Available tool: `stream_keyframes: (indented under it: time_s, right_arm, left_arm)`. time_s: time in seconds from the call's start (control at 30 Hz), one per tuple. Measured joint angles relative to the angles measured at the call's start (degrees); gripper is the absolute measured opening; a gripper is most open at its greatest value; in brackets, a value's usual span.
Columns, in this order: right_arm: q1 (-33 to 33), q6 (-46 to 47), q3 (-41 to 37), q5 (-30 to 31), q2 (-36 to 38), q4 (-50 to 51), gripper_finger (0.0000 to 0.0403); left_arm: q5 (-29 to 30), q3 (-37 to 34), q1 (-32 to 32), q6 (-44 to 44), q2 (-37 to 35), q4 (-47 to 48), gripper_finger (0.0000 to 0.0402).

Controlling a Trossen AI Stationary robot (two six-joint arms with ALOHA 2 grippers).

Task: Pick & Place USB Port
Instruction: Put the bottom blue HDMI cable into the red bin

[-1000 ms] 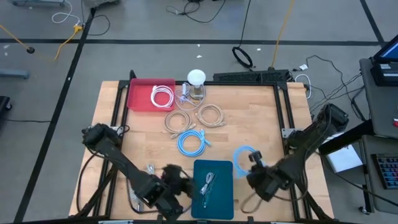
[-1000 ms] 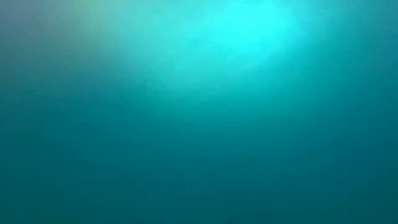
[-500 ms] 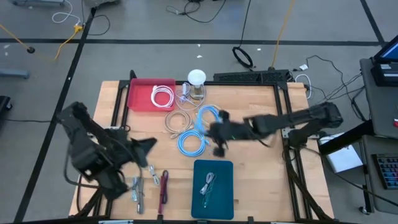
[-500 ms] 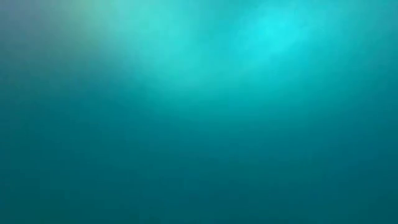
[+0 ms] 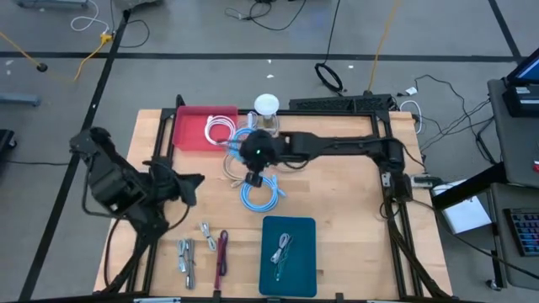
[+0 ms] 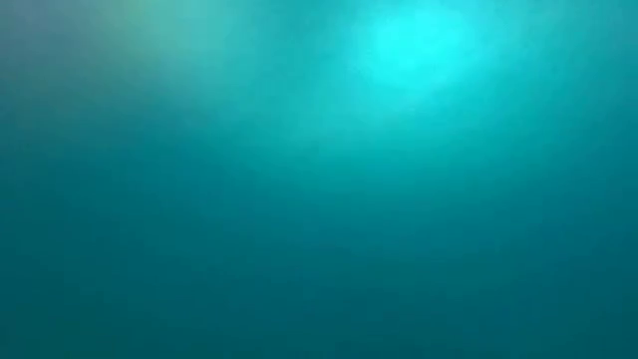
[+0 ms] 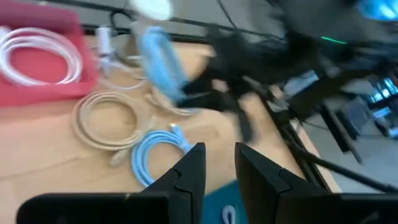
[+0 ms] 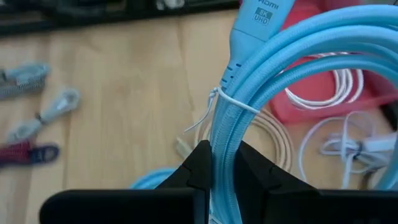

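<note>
Lt-blue braided cable coil (image 8: 261, 81), tied w/ thin white tie.

A wooden table (image 5: 337, 194) with a black metal frame stands on a grey floor (image 5: 210, 34) crossed by dark tape lines. At twelve o'clock from the table a black cord coil (image 5: 329, 77) lies on the floor; a yellow cord (image 5: 80, 61) trails at ten o'clock. At three o'clock sits a grey desk (image 5: 514, 160) with a keyboard (image 5: 524, 229) near four o'clock. The low camera gives only a teal glow, brightest towards one o'clock.
</note>
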State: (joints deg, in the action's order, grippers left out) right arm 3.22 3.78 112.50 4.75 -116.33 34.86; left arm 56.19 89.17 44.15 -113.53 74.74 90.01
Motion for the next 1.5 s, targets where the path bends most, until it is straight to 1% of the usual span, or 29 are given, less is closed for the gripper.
stream_keyframes:
  time_s: [0.1, 0.17, 0.23, 0.3, 0.37, 0.47, 0.53, 0.57, 0.67, 0.73, 0.8, 0.87, 0.93, 1.0, 1.03, 1.13, 1.23, 1.37, 1.5]
  right_arm:
    - [-2.86, -3.48, 6.75, 5.23, -1.68, 4.74, 0.0031]
    - [-4.59, -4.65, 8.52, 8.05, -1.48, 7.77, 0.0031]
    - [-5.86, -4.72, 9.14, 8.75, -1.06, 6.83, 0.0031]
    - [-7.08, -4.07, 9.17, 8.69, -0.43, 7.79, 0.0031]
    - [-8.26, -4.08, 9.17, 8.65, -0.29, 8.06, 0.0031]
    - [-9.95, -5.79, 9.15, 7.31, -0.32, 10.28, 0.0031]
    - [-10.81, -7.15, 9.14, 4.23, -0.39, 11.31, 0.0031]
    - [-11.2, -7.85, 9.12, 2.73, -0.39, 12.09, 0.0031]
    - [-12.51, -12.02, 9.12, -1.82, -0.37, 14.32, 0.0031]
    - [-13.42, -15.38, 9.09, -4.62, -0.37, 15.95, 0.0031]
    - [-14.03, -17.06, 9.06, -7.93, -0.37, 16.83, 0.0031]
    - [-14.58, -17.1, 9.06, -10.01, -0.37, 17.34, 0.0031]
    - [-14.97, -17.02, 9.06, -10.3, -0.37, 17.99, 0.0031]
    - [-15.53, -16.22, 9.06, -10.4, -0.37, 18.32, 0.0031]
    - [-15.78, -15.67, 9.06, -10.3, -0.37, 18.53, 0.0031]
    - [-16.88, -14.99, 9.06, -10.43, -0.37, 19.36, 0.0031]
    - [-18.16, -14.98, 9.06, -10.53, -0.37, 20.44, 0.0031]
    - [-20.41, -15.11, 9.06, -10.25, -0.33, 21.98, 0.0031]
    - [-23.6, -16.09, 9.04, -6.94, -0.33, 25.49, 0.0031]
  left_arm:
    - [-0.54, -8.76, -1.54, -5.22, -5.91, -0.14, 0.0088]
    - [0.36, -15.5, -1.76, -10.36, -11.61, 0.14, 0.0088]
    - [0.83, -22.57, -1.7, -15.83, -18.37, -0.46, 0.0088]
    - [1.6, -28.95, -1.71, -17.12, -26.16, -5.32, 0.0088]
    - [3.82, -35.02, -1.72, -12.25, -34.44, -15.42, 0.0088]
    - [3.07, -42.69, -1.81, 2.42, -45.06, -34.42, 0.0088]
    - [0.59, -47.18, -2.47, 9.25, -49.78, -43.73, 0.0088]
    - [-0.65, -48.93, -3.14, 11.22, -51.52, -47.37, 0.0088]
    - [-7.17, -53.01, -5.88, 13.83, -54.7, -54.52, 0.0088]
    - [-13.22, -55.44, -8.26, 13.57, -54.82, -58.23, 0.0092]
    - [-19.79, -58.3, -10.93, 12.38, -54.46, -62.65, 0.0106]
    - [-26.52, -61.48, -13.82, 10.85, -52.93, -69.45, 0.013]
    - [-32.87, -64.82, -16.65, 9.39, -50.43, -76.58, 0.0159]
    - [-37.65, -67.02, -19.1, 9.06, -46.38, -85.06, 0.0189]
    - [-39.25, -67.8, -20.37, 9.11, -44.2, -88.89, 0.0204]
    - [-40.94, -68.7, -24.11, 11.07, -36.55, -100.53, 0.0241]
    - [-45.35, -67.51, -27.87, 13.61, -28.7, -110.38, 0.0261]
    - [-51.55, -63.81, -29.9, 15.78, -18.61, -114.58, 0.0264]
    - [-55.38, -58.71, -29.42, 17.32, -10.89, -116.38, 0.0263]
